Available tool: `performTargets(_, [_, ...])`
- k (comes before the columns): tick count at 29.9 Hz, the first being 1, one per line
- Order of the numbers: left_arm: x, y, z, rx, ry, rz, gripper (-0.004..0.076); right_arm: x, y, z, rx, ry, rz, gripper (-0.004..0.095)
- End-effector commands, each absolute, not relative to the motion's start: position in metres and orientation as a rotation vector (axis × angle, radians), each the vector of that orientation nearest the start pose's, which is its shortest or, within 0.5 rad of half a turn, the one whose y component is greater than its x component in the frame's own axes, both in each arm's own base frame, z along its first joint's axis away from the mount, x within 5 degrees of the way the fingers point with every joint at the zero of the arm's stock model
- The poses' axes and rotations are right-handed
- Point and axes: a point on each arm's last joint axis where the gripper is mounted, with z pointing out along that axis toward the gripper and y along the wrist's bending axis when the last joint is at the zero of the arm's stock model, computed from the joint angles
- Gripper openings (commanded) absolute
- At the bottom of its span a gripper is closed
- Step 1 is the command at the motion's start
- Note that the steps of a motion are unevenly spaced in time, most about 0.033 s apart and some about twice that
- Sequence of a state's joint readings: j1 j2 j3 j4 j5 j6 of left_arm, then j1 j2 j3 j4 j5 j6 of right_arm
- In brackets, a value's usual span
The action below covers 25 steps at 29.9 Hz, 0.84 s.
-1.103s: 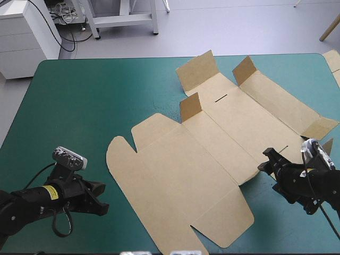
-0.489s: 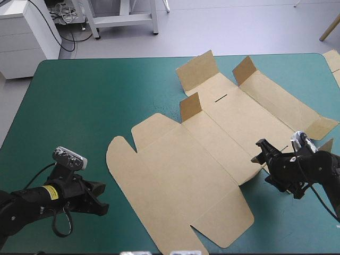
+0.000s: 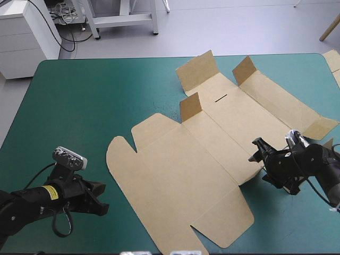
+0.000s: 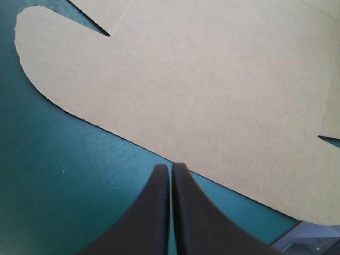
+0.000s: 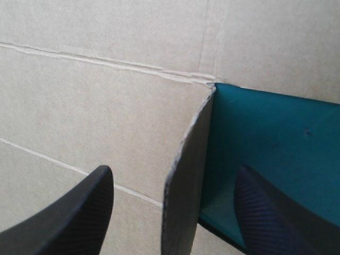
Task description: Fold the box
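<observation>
The brown cardboard box (image 3: 202, 154), a flat cut sheet, lies spread from the middle of the teal-green covered table (image 3: 79, 106) out toward 2 o'clock. The right pincer (image 3: 257, 151) at its 3 o'clock edge stands spread astride a small raised flap (image 5: 183, 180) — the step looks like taking that flap, best pinched low near the crease and swung along the scored line rather than dragging the sheet. The left pincer (image 4: 171, 168), pressed together and empty, rests at the box's 8 o'clock just off the board, free to pin it down — open table lies from 9 to 11 o'clock, while toward 3 o'clock the board runs close to the table's edge.
</observation>
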State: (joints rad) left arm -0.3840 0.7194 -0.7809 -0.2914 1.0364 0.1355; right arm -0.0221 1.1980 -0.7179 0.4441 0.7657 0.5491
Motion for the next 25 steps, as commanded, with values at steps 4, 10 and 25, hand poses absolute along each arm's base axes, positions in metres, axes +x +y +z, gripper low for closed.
performTargets(4, [0.100,-0.067,0.343,0.542,2.322,-0.527,-0.0008,0.222,0.024,0.254,1.093,2.491,0.703,0.0601])
performTargets(10, [0.100,-0.067,0.343,0.542,2.322,-0.527,-0.0008,0.228,0.028,0.248,1.068,2.520,0.755,0.0464])
performTargets(25, [0.100,-0.067,0.343,0.541,2.322,-0.527,-0.0008,0.227,0.029,0.247,1.015,2.553,0.746,-0.0020])
